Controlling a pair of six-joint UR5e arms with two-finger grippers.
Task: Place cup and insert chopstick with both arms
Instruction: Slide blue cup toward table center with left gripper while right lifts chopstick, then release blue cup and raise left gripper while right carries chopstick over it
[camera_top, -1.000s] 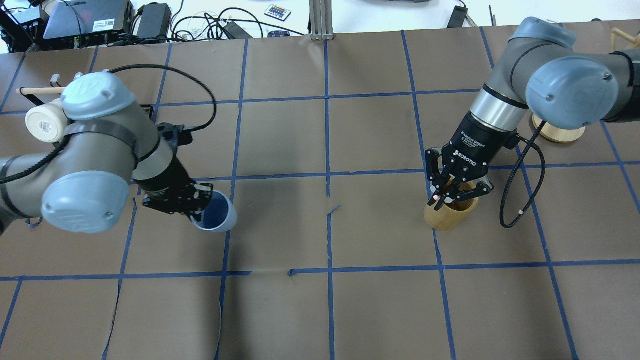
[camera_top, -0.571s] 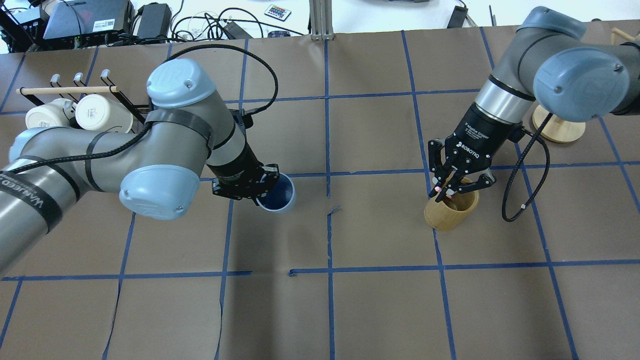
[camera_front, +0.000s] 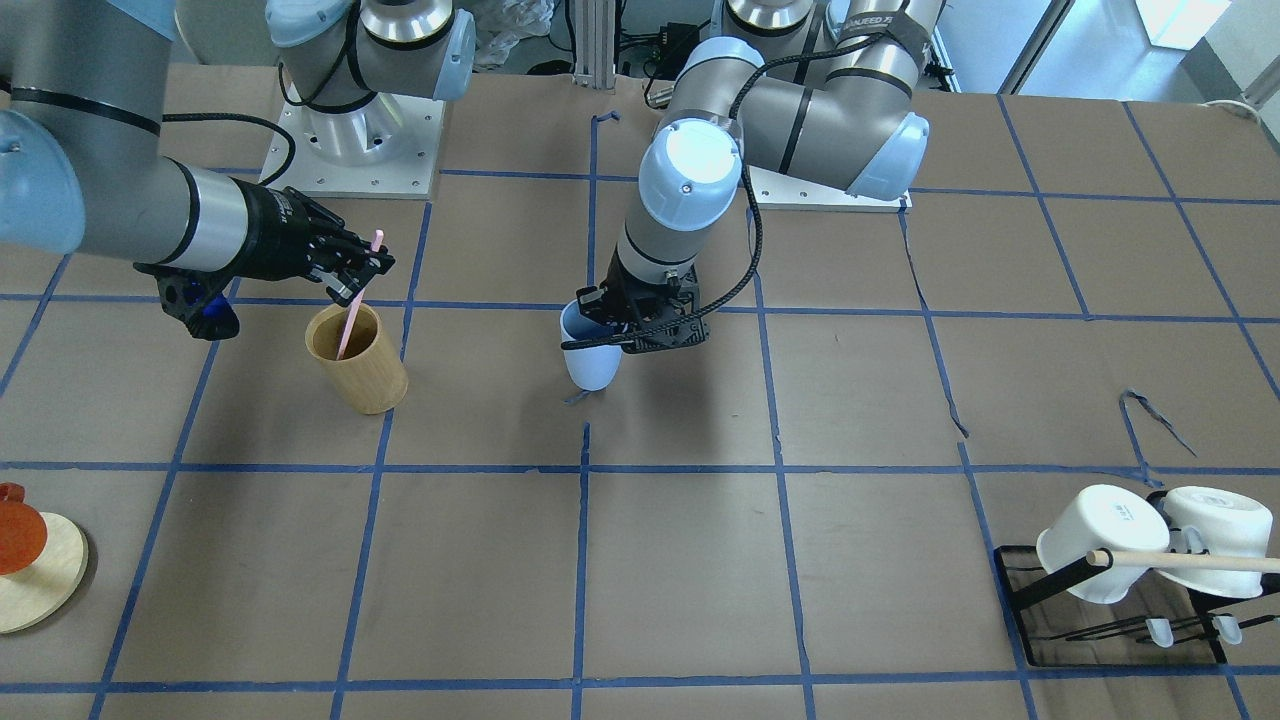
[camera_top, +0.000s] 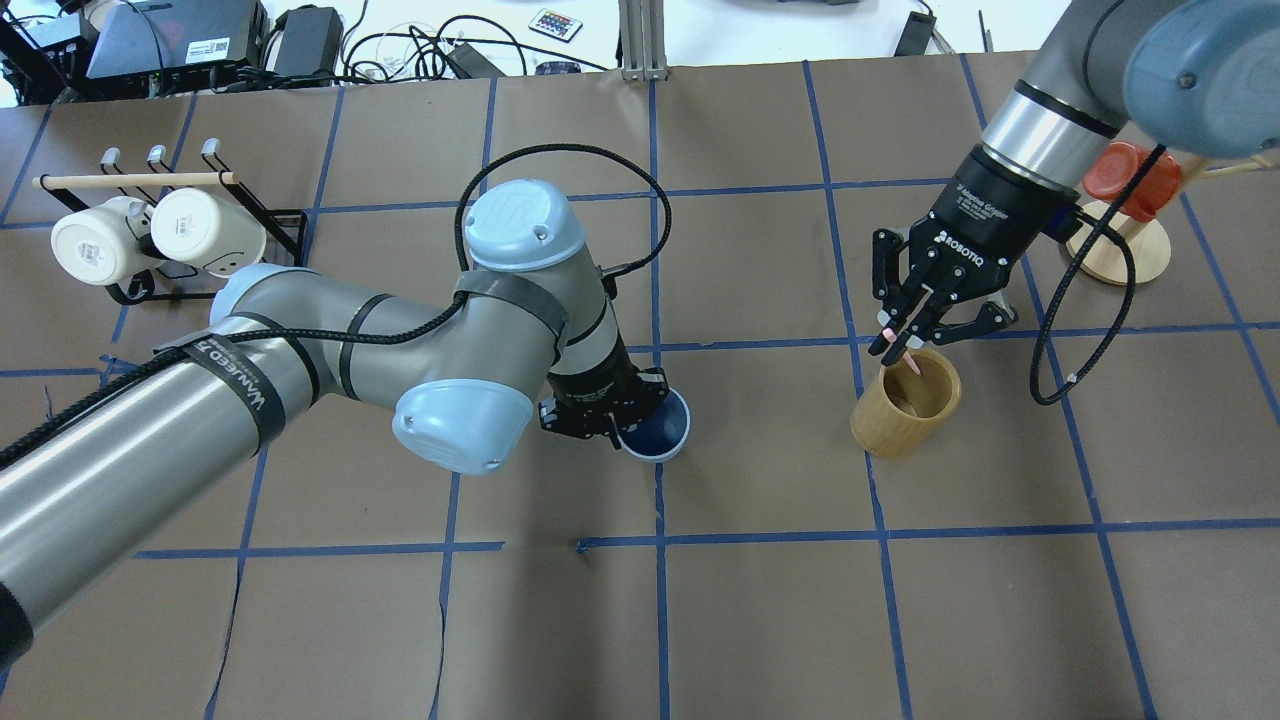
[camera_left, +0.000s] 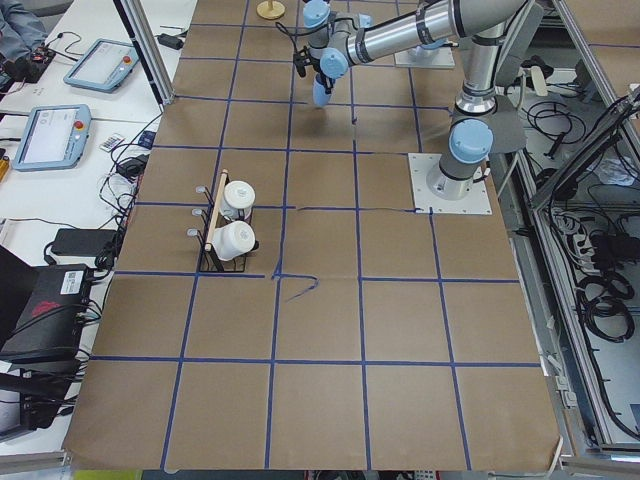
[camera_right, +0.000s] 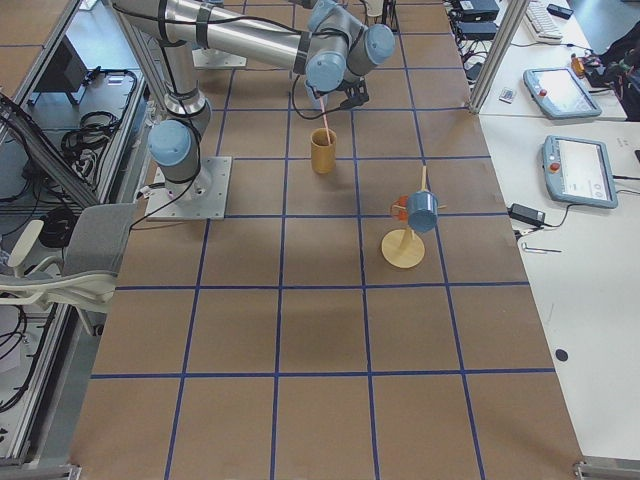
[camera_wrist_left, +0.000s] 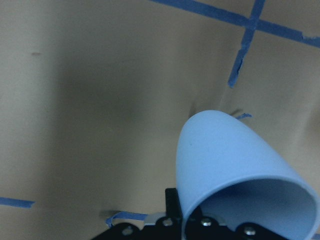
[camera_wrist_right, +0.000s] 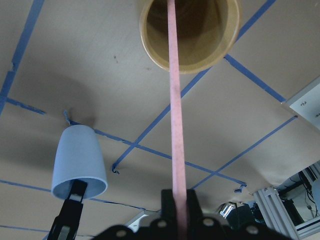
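My left gripper (camera_top: 620, 425) is shut on the rim of the light blue cup (camera_top: 658, 427) near the table's centre. The cup hangs upright, close to the paper (camera_front: 590, 362); I cannot tell if it touches. The left wrist view shows the cup's wall (camera_wrist_left: 225, 155) from just above. My right gripper (camera_top: 898, 338) is shut on the top of the pink chopstick (camera_front: 349, 312). It holds the stick upright over the tan wooden cup (camera_top: 880, 430), with the lower end still inside. The right wrist view shows the stick (camera_wrist_right: 176, 125) running down into the wooden cup (camera_wrist_right: 226, 42), with the blue cup (camera_wrist_right: 80, 155) beyond.
A black rack (camera_top: 290, 225) with two white mugs (camera_top: 205, 228) and a wooden rod (camera_top: 135, 181) stands at the far left. A round wooden stand (camera_top: 1120, 255) with a red cup (camera_top: 1120, 172) is at the far right, behind my right arm.
My left arm has carried the blue cup to the right, to the table's centre. My right gripper has risen and drawn the pink chopstick partly out of the wooden cup.
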